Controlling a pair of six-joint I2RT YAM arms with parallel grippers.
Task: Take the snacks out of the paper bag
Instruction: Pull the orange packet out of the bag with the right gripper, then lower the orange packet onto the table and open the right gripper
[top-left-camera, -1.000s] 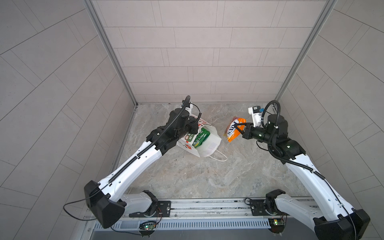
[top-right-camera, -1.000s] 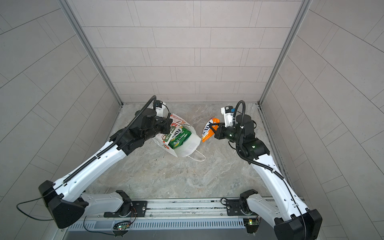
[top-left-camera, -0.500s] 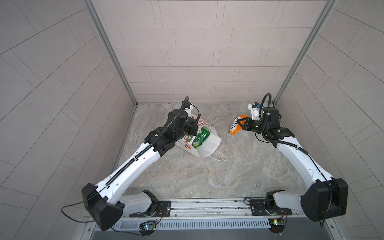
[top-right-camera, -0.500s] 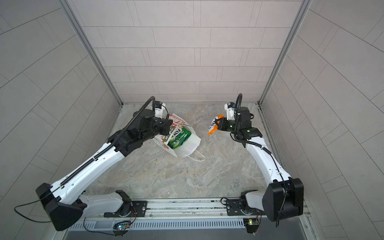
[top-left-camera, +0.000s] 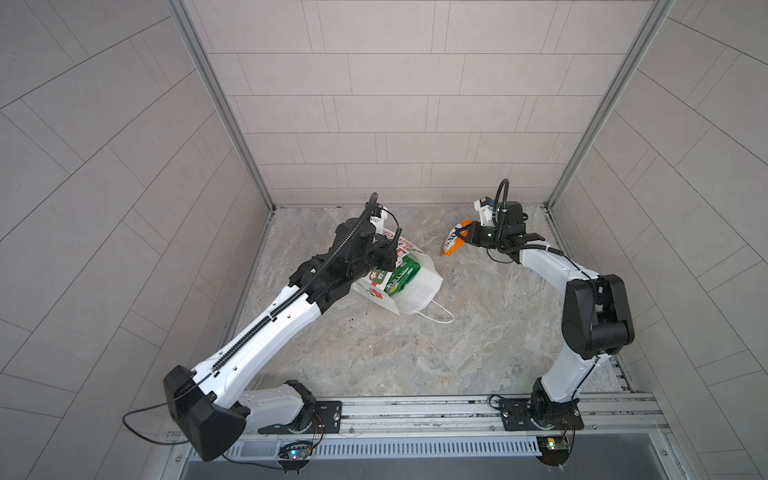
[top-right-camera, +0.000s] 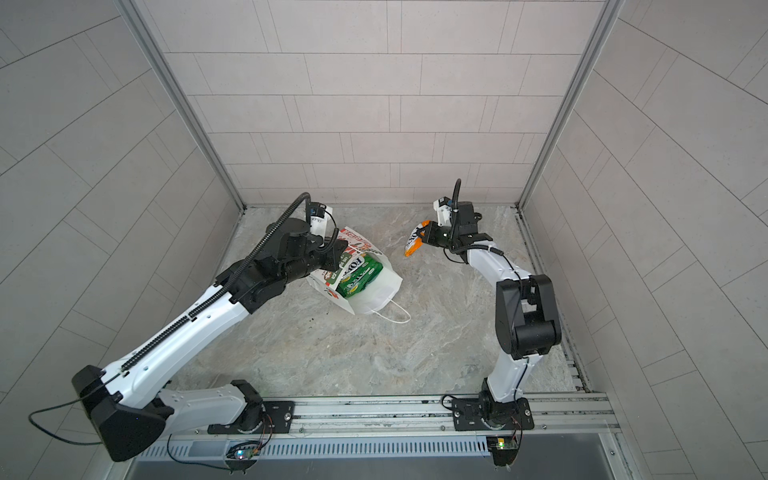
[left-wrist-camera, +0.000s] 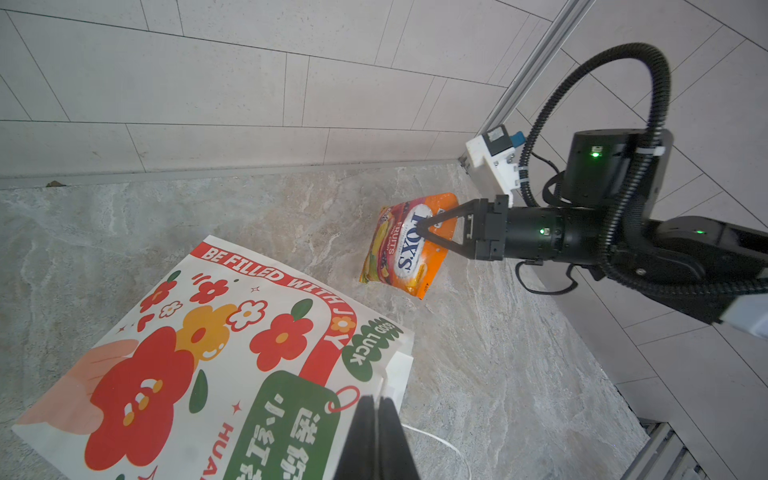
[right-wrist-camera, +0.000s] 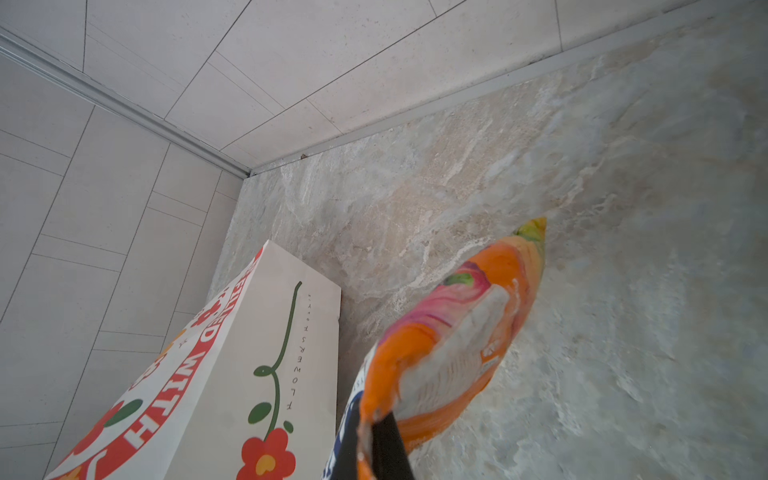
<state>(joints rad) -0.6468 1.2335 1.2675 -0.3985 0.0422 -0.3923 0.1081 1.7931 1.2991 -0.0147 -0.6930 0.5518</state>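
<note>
Right pincer (left-wrist-camera: 424, 227): closed on the top edge of the orange pouch (left-wrist-camera: 399, 257), which hangs from the tips with its printed face towards the paper bag.
Left pincer (left-wrist-camera: 376, 415): tips pressed together at the upper rim of the paper bag (top-left-camera: 409, 286), by the look of it pinching the rim where a string handle is fixed. It has not shifted in the last second.
Change noted: over the last second the right arm has folded back at the elbow and carried the orange pouch away from the bag mouth, towards the rear.
Orange pouch, position: well clear of the bag. Its lower corner is at or just above the tabletop (top-left-camera: 415, 353); contact cannot be confirmed from either wrist view.
Paper bag, position: lying tilted on the tabletop left of centre, mouth open towards the front right, one string handle (top-left-camera: 436, 313) trailing loose on the surface. It has not moved in the last second.
Remaining contents: green pouches (top-right-camera: 357, 276) show in the mouth in both top views. The count cannot be read, and no larger crisp bag is in sight.
Assessment: one snack is out but not yet released. The step in hand appears to be setting it down.
Outstanding: the green pouches have still to come out, so the task is in its early part.
</note>
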